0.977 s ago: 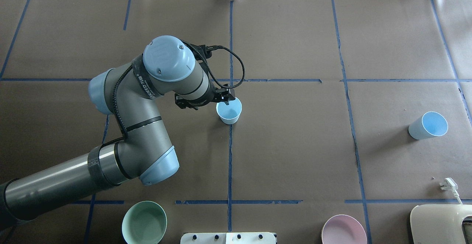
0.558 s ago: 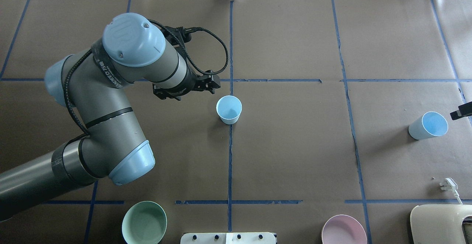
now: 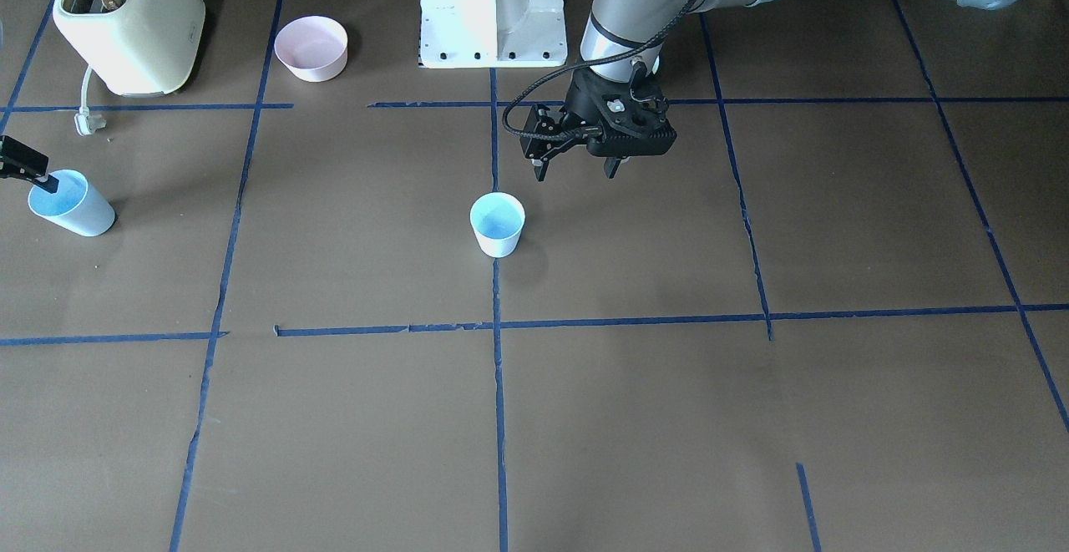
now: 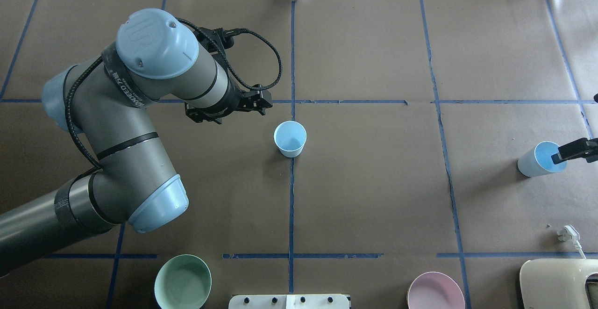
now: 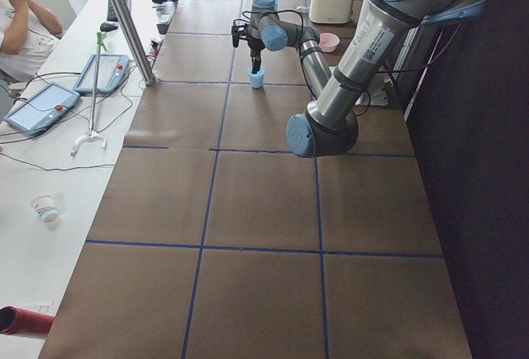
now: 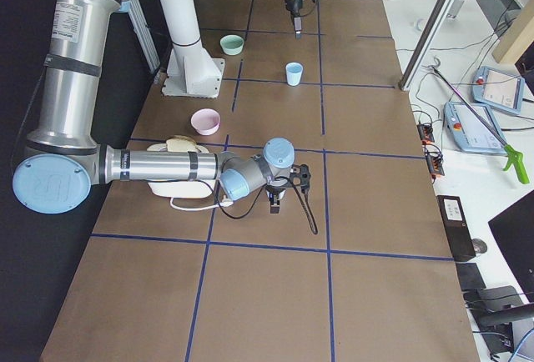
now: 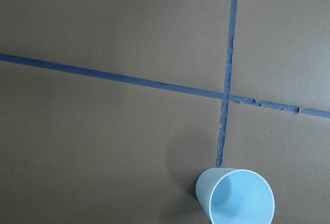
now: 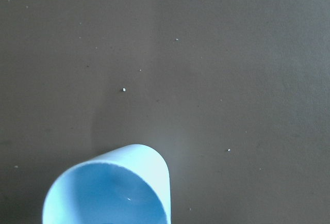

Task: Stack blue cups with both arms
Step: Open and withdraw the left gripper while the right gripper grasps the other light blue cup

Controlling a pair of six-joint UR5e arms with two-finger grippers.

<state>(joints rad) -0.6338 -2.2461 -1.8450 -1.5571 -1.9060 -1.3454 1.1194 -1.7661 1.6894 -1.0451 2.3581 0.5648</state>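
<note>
1. The left arm is reaching out over the brown-papered desk. Its claw is hanging above the surface with the jaws apart, released and gripping nothing.
2. One blue cup is standing upright, mouth up, in the middle of the desk. It is sitting right on the blue tape line that is running away from the robot.
3. The left claw is hovering near this middle cup, off to the left arm's side of it and not touching it.
4. The other blue cup is sitting far out toward the right end of the desk, well apart from the middle one.
5. The right claw is poking in from the desk's right edge, with one black finger reaching over that cup's mouth. Little of it is showing, but it is released.
6. The right wrist camera is looking down into the bright blue inside of that far-right cup.
7. Along the edge near the robot, a white pedestal is standing at the centre. A pink bowl is sitting to its right and a mint-green bowl to its left.
8. A cream toaster is sitting at the near right corner, with its white plug lying loose on the paper beside it.
</note>
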